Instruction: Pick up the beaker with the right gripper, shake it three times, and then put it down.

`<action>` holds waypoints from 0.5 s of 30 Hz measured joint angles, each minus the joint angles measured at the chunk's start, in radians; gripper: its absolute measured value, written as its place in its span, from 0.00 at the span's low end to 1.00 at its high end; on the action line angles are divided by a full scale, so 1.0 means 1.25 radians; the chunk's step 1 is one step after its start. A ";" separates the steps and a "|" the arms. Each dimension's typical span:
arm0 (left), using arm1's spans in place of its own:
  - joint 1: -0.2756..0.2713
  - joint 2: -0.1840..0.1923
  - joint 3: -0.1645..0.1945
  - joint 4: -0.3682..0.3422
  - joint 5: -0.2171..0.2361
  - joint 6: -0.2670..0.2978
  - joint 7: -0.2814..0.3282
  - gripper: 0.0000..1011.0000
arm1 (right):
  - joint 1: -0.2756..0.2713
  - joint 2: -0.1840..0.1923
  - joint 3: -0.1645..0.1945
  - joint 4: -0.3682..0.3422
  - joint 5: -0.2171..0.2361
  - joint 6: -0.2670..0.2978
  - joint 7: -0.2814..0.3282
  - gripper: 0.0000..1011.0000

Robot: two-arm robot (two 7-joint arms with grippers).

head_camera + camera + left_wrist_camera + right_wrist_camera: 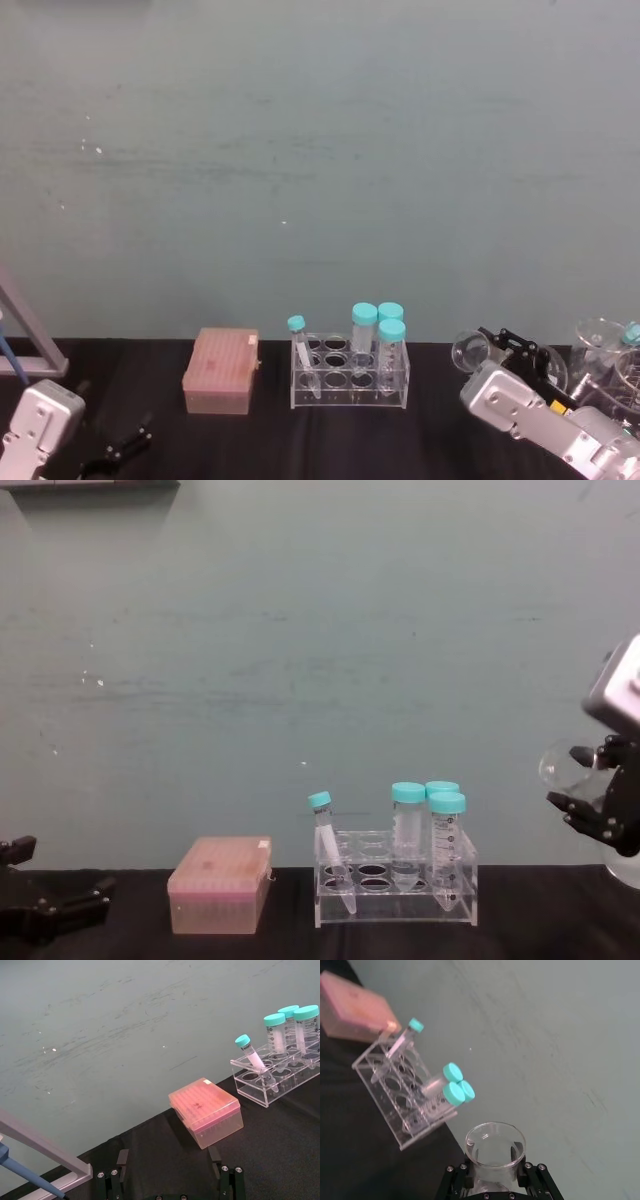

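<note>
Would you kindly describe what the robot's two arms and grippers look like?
Both arms end in boxy silver-grey housings, on the left arm and the right arm alike. The left gripper is black with thin, angled fingers. The right gripper is black with blockier, flat-faced fingers. Small silver screws dot both gripper frames.

Scuffed teal wall [320, 150], black tabletop [330, 440]

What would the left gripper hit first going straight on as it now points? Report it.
Most likely the pink box: it sits ahead of the open left gripper, off-centre, in line with one finger rather than the gap. Depth is unclear, so it may only clip a corner.
</note>
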 joint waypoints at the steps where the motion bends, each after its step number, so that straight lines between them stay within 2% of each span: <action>1: 0.000 0.000 0.000 0.000 0.000 0.000 0.000 0.99 | 0.001 0.001 -0.002 0.001 -0.006 0.001 0.000 0.45; 3: 0.000 0.000 0.000 0.000 0.000 0.000 0.000 0.99 | 0.004 0.002 -0.006 0.004 -0.024 0.005 0.001 0.45; 6: 0.000 0.000 0.000 0.000 0.000 0.000 0.000 0.99 | 0.004 0.000 -0.005 0.007 -0.029 0.008 0.005 0.45; 9: 0.000 0.000 0.000 0.000 0.000 0.000 0.000 0.99 | -0.002 -0.014 0.018 0.007 0.007 0.011 0.025 0.45; 10: 0.000 0.000 0.000 0.000 0.000 0.000 0.000 0.99 | -0.004 -0.019 0.027 0.007 0.025 0.011 0.034 0.45; 12: 0.000 0.000 0.000 0.000 0.000 0.000 0.000 0.99 | -0.018 -0.047 0.069 0.007 0.119 0.018 0.072 0.45; 13: 0.000 0.000 0.000 0.000 0.000 0.000 0.000 0.99 | -0.028 -0.070 0.102 0.007 0.186 0.027 0.096 0.45; 15: 0.000 0.000 0.000 0.000 0.000 0.000 0.000 0.99 | -0.038 -0.093 0.131 0.005 0.246 0.037 0.119 0.45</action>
